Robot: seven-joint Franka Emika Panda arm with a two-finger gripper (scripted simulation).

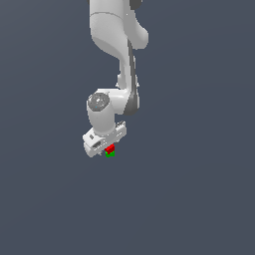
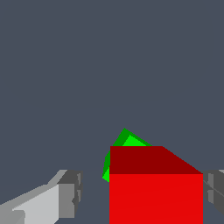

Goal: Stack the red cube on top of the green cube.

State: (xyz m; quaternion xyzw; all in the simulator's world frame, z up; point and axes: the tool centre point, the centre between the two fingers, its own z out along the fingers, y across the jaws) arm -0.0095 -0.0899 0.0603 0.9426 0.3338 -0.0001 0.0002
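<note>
Where cubes sit: plain slate floor (image 1: 199, 199) (featureless).

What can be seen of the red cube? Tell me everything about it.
The red cube is a tiny, plain, bright red block with flat, unmarked faces, far smaller than the white gripper. In the wrist view it sits between the grey fingers, with a gap showing beside one of them, so a firm grip cannot be confirmed. The green cube shows partly behind it, turned at a different angle. In the exterior view the red cube lies directly above the green one; whether they touch cannot be told.
</note>
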